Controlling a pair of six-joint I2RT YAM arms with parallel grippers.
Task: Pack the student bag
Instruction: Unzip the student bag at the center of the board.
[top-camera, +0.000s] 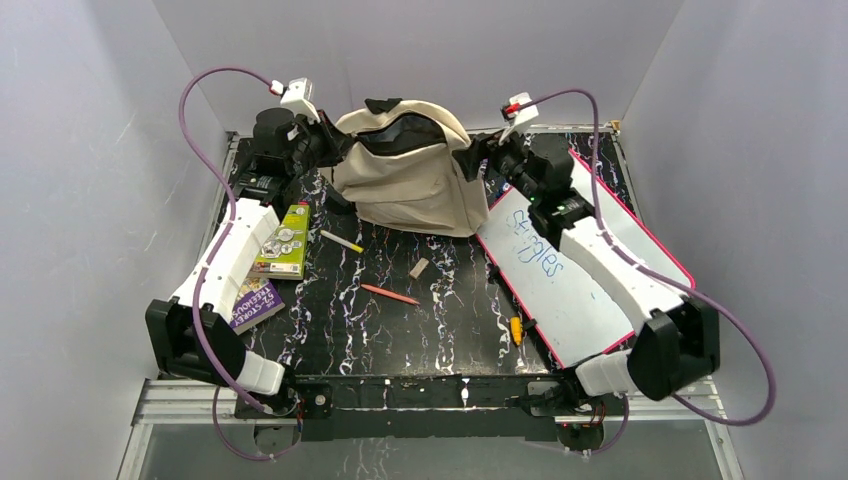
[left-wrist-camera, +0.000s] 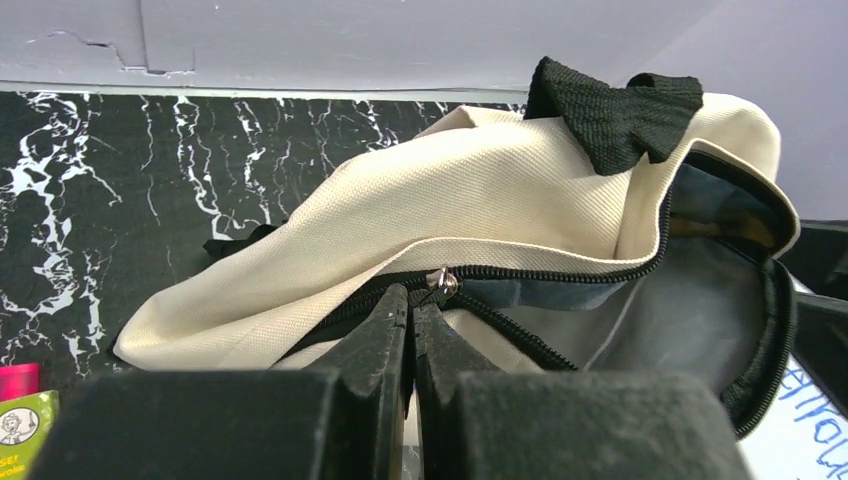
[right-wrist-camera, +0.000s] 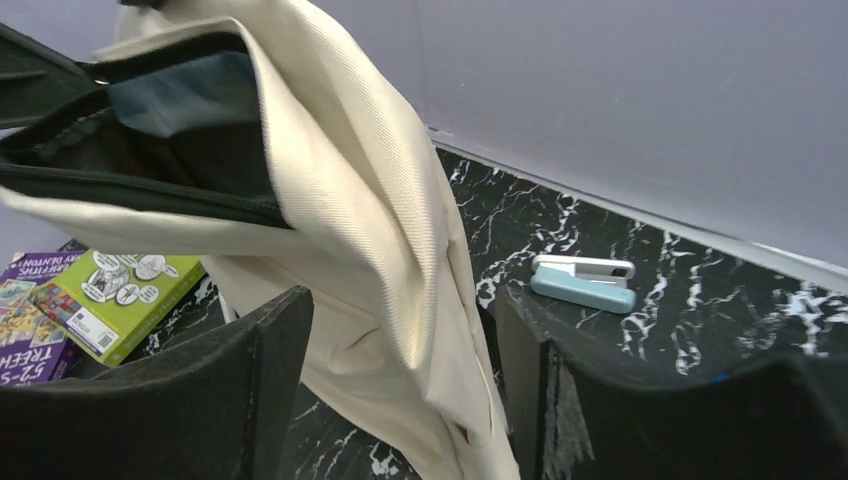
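The student bag (top-camera: 410, 190), cream with a black zipper and grey lining, stands at the back of the table with its mouth gaping. My left gripper (top-camera: 334, 148) is at its left end. In the left wrist view its fingers (left-wrist-camera: 385, 330) are pressed together, pinching the bag (left-wrist-camera: 450, 200) at the zipper just below the metal slider (left-wrist-camera: 441, 281). My right gripper (top-camera: 478, 156) is at the bag's right end. It stands open (right-wrist-camera: 400, 375), and a fold of the bag's side (right-wrist-camera: 370, 220) hangs loose between the wide-apart fingers.
A pink-framed whiteboard (top-camera: 585, 275) lies under the right arm. A green box (top-camera: 283, 240) and a purple book (top-camera: 255, 303) lie by the left arm. A yellow pen (top-camera: 342, 241), eraser (top-camera: 419, 268), red pencil (top-camera: 390, 294) and blue stapler (right-wrist-camera: 583, 281) lie about.
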